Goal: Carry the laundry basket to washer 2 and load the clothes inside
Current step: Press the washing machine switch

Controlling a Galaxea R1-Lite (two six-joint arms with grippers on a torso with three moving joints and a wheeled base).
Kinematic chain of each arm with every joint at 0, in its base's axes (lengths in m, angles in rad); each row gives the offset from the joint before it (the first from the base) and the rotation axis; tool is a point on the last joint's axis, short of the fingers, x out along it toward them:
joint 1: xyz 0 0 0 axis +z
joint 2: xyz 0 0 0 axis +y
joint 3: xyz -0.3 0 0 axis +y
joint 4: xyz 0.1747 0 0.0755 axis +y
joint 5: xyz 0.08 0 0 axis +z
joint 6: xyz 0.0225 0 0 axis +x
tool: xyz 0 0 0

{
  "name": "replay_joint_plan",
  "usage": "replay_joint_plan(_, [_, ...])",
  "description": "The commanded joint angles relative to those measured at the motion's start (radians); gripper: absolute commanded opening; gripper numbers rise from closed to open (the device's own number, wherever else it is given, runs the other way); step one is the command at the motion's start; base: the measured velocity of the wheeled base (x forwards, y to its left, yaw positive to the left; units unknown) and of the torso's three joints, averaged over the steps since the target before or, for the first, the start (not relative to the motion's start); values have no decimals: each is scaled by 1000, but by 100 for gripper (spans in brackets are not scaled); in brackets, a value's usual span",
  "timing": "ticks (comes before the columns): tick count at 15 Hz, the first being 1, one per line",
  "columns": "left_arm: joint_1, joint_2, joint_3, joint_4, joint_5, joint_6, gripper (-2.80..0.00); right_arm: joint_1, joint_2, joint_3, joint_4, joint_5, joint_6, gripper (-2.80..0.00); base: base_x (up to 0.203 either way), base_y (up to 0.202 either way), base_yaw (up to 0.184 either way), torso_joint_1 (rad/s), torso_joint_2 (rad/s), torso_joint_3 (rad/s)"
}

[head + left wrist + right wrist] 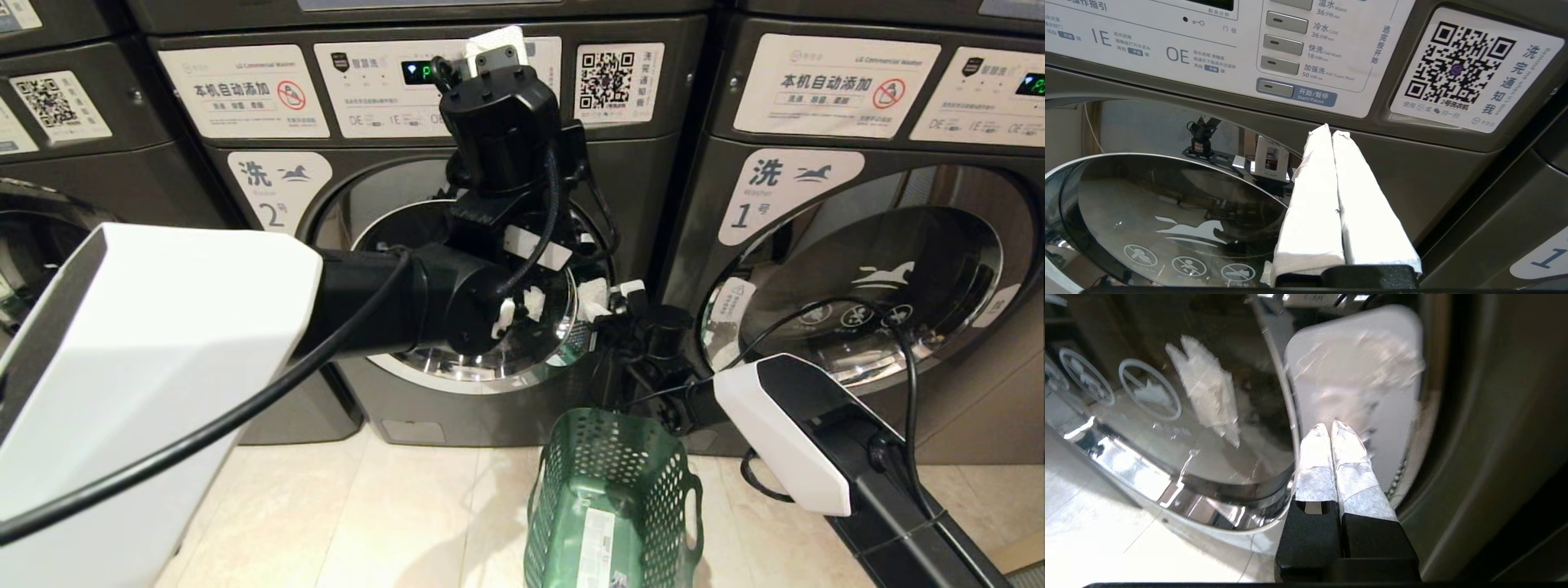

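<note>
You have the laundry basket (614,498) set before washer 2 (457,269), no clothes showing in it; both grippers, left gripper (1331,134) and right gripper (1331,430), pinched together empty, the left by its control panel, the right at its door's edge.

The left arm (457,294) covers most of the door (482,367) of washer 2 (408,408), so the head view cannot show whether that door is shut or ajar. The right gripper (608,298) is mostly lost in dark parts beside the door's right edge. The basket (612,506) is cut off by the near edge, so its near end is unseen. No clothes can be made out. In the right wrist view, the pale patch (1355,367) beyond the fingers (1314,457) is too blurred to identify.
</note>
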Motion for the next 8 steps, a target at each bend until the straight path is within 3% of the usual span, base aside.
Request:
replay_joint_plan(1, [0, -2, 0, -5, 4, 1, -280, -1, -7, -1, -9, -3, 2, -280, 0, 0, 0, 0, 0, 0])
replay_joint_plan(8, [0, -11, 2, -2, 6, 2, -280, -5, -15, 4, -12, -12, 0, -280, 0, 0, 0, 0, 0, 0])
